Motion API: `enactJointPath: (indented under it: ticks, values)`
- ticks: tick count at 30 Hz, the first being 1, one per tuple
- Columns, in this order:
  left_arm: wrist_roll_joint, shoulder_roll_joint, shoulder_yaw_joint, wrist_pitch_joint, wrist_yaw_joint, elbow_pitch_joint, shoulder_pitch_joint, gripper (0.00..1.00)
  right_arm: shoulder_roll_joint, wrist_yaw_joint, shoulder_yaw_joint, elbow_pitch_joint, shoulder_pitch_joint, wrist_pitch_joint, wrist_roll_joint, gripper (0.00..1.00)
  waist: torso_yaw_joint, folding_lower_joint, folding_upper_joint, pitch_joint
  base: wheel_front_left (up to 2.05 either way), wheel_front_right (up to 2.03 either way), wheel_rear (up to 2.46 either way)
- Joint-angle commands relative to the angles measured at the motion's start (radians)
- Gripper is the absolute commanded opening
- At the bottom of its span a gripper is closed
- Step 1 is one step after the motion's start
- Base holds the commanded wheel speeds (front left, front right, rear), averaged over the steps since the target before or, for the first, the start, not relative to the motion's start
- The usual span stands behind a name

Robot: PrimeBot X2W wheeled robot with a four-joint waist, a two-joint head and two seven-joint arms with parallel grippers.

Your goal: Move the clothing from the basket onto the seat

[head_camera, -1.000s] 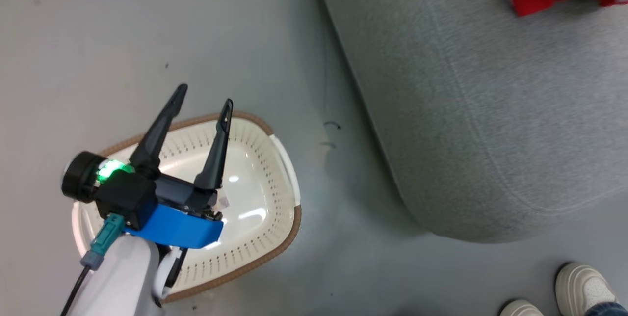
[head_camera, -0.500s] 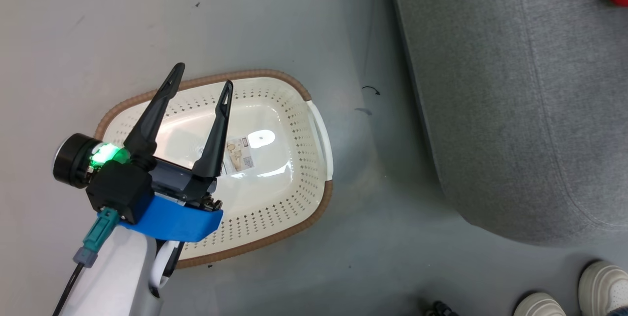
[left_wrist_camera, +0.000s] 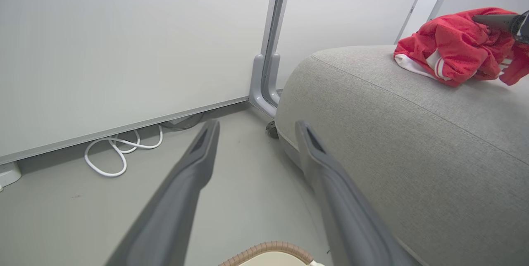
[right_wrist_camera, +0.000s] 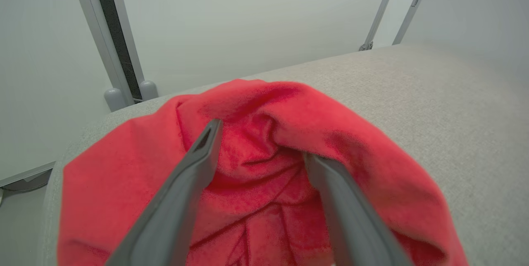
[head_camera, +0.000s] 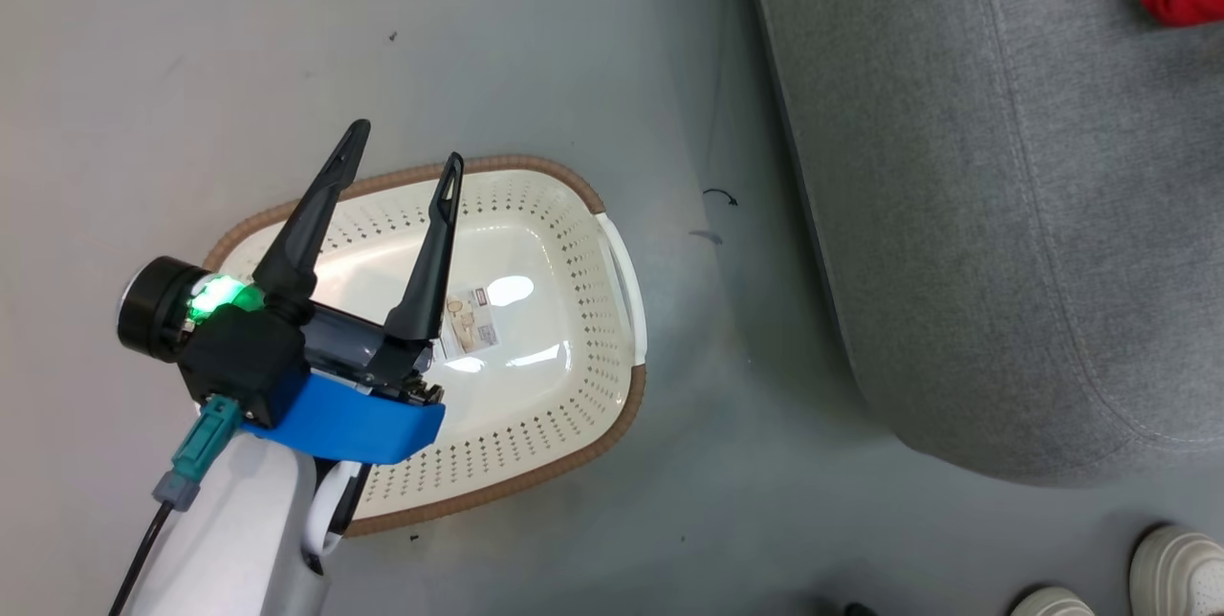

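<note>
Releasing, the step in hand: I judge that the bright red soft fabric clothing (right_wrist_camera: 264, 100) is being let go on the large grey upholstered seat (right_wrist_camera: 434, 92).
Right gripper: the right gripper (right_wrist_camera: 261, 142), in the middle of the right wrist view, has its two long dark fingers set wide apart. The red fabric lies bunched between and under them and does not look pinched.
Left gripper: the left gripper (head_camera: 406, 140), at the lower left of the head view, is spread apart with nothing between its fingers, and it hangs above the basket.
Basket: the small cream plastic basket (head_camera: 583, 358), with perforated walls and a brown woven-look rim, sits on the floor at the lower left. Inside I see a paper label (head_camera: 471, 321) on its bottom and no red fabric.
Clothing place: at the upper right corner of the head view, on the seat, well apart from the basket.
How to do it well: draw the right gripper straight back from the heap with the fingers wide. One fingertip seems to sit under a fold, so a sideways pull could drag the cloth along.
Risk: in the right wrist view the heap is not far from the rounded edge of the seat, so it may slide off.
Progress: it seems close to the end, judging by the basket.
Bystander: pale shoes (head_camera: 1176, 563) of a person at the lower right of the head view.
</note>
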Motion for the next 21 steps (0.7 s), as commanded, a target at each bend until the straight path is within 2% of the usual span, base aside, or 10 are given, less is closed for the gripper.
enactJointPath:
  ticks: [1,12,21]
  values:
    - [-0.005,-0.004,-0.002,-0.003,-0.001,0.006,-0.013,1.00,0.003,0.000,0.004,0.009,0.021,-0.010,-0.007,1.00,0.001,-0.0001,0.0000,-0.019,0.00,0.00,0.00]
    - [-0.040,-0.058,0.008,-0.003,-0.001,0.055,0.032,1.00,0.016,0.000,0.062,0.030,0.135,-0.049,-0.033,1.00,0.029,-0.0001,0.0000,-0.171,0.00,0.00,0.00]
    - [-0.073,-0.109,0.033,-0.003,-0.001,0.118,0.110,1.00,0.060,0.000,0.153,-0.046,0.305,-0.067,-0.003,1.00,0.067,-0.0001,0.0000,-0.347,0.00,0.00,0.00]
